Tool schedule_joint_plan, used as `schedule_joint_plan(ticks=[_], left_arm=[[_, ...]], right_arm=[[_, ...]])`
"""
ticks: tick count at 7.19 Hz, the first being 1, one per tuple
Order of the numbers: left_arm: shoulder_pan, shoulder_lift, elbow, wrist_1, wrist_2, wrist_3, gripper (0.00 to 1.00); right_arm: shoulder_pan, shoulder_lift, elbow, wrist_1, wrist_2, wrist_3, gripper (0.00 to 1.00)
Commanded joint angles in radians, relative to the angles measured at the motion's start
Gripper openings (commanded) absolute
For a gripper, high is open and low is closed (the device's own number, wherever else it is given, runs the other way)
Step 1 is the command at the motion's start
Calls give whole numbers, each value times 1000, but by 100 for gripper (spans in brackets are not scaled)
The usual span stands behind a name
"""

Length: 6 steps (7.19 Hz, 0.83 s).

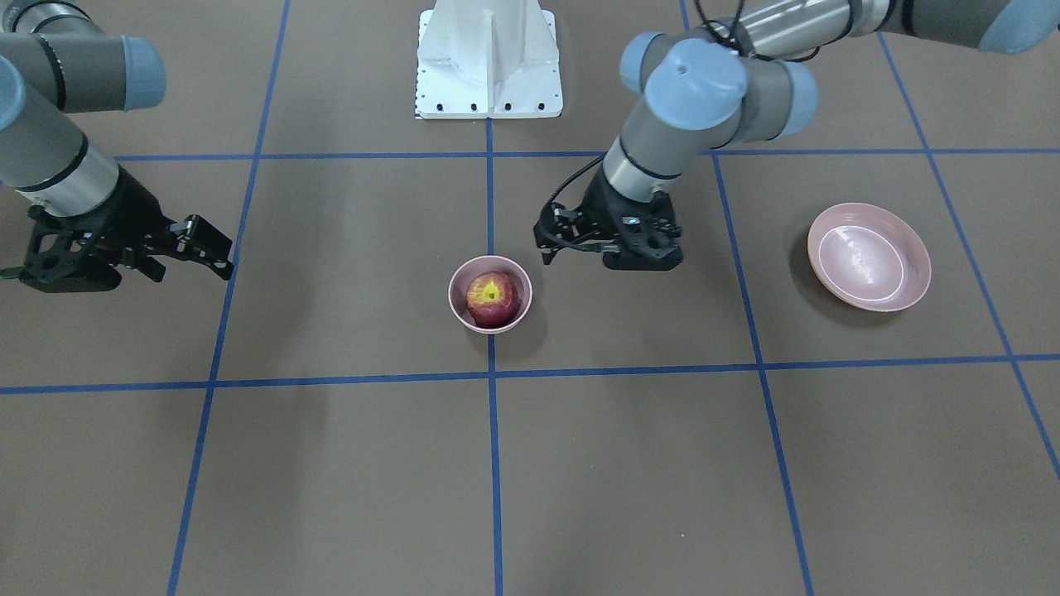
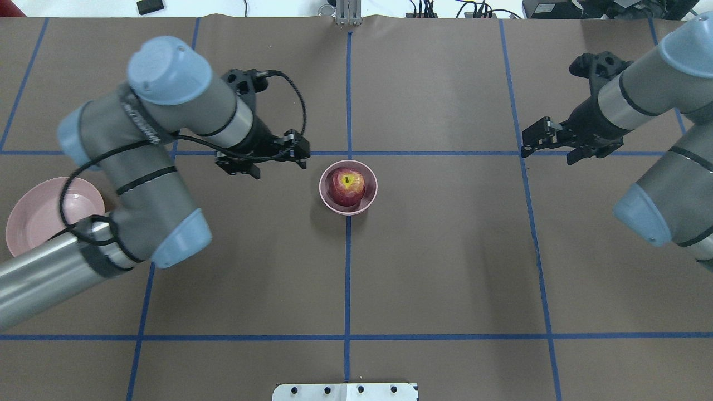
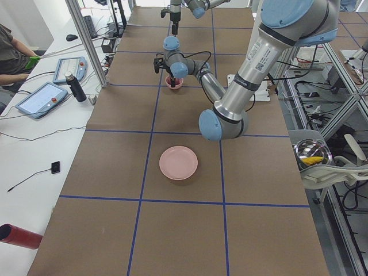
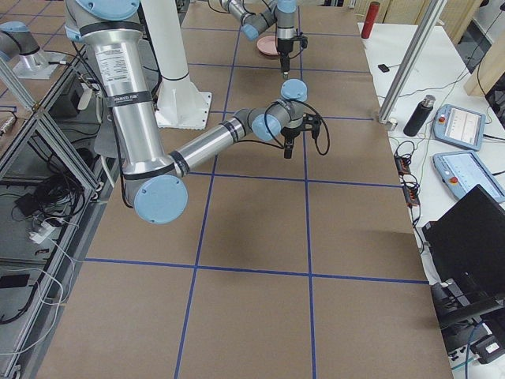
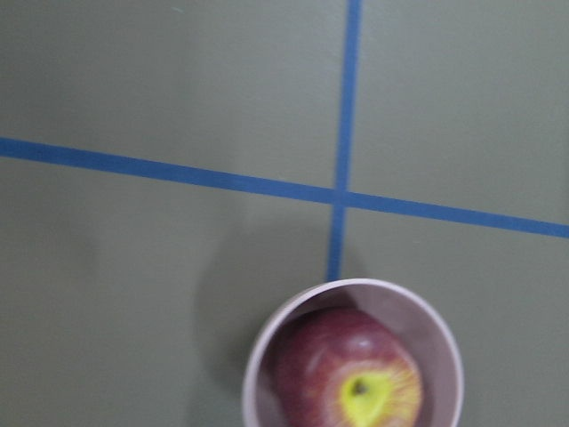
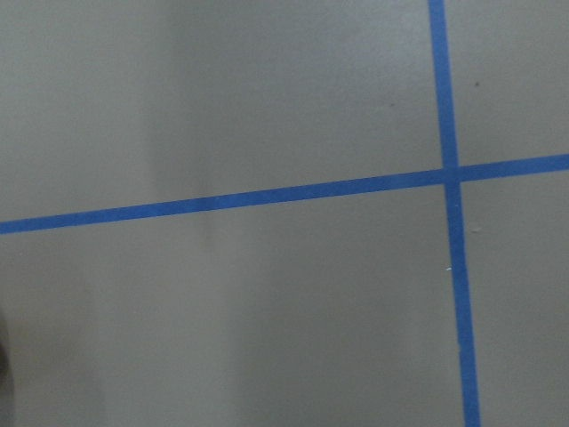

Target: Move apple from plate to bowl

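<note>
The dark red apple (image 1: pixel 492 298) (image 2: pixel 346 186) sits stem dimple up inside the small deep pink bowl (image 1: pixel 454 285) (image 2: pixel 371 203) at the table's centre. The left wrist view shows the apple (image 5: pixel 351 378) in the bowl (image 5: pixel 428 313) at its bottom edge. The wide pink plate (image 1: pixel 861 257) (image 2: pixel 39 217) (image 3: pixel 179 163) lies empty on the robot's left side. My left gripper (image 1: pixel 609 248) (image 2: pixel 270 159) hangs open and empty just beside the bowl, on the plate's side, touching nothing. My right gripper (image 1: pixel 178 252) (image 2: pixel 557 145) is open and empty, far from the bowl.
Blue tape lines (image 2: pixel 348 278) grid the brown table. The white robot base (image 1: pixel 489 66) stands at the table's robot side. My left arm's elbow (image 2: pixel 161 223) reaches over the plate's edge. Tablets and a bottle (image 3: pixel 75 87) lie on a side bench.
</note>
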State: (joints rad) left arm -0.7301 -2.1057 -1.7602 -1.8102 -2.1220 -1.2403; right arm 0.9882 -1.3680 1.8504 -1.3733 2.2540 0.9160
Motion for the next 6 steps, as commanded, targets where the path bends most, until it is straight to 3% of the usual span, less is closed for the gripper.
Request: schedule_joint_plan(ticks=[1,3,4,6], left_arm=[[-134,349,-244,26,-45,311,97],[-396,555,-234,28,-206,741,97],[-487,625,-185,28,-202,965,97],[-639,641,-2,25,-197,1329,98]], right_arm=[[160,-142,-3,0,51,-310,100],[281,-239,-6,-1,94,-516,100],[324,-271,-7,2,101,-567,100],[381,-316,-10,-10,110,-707,100]])
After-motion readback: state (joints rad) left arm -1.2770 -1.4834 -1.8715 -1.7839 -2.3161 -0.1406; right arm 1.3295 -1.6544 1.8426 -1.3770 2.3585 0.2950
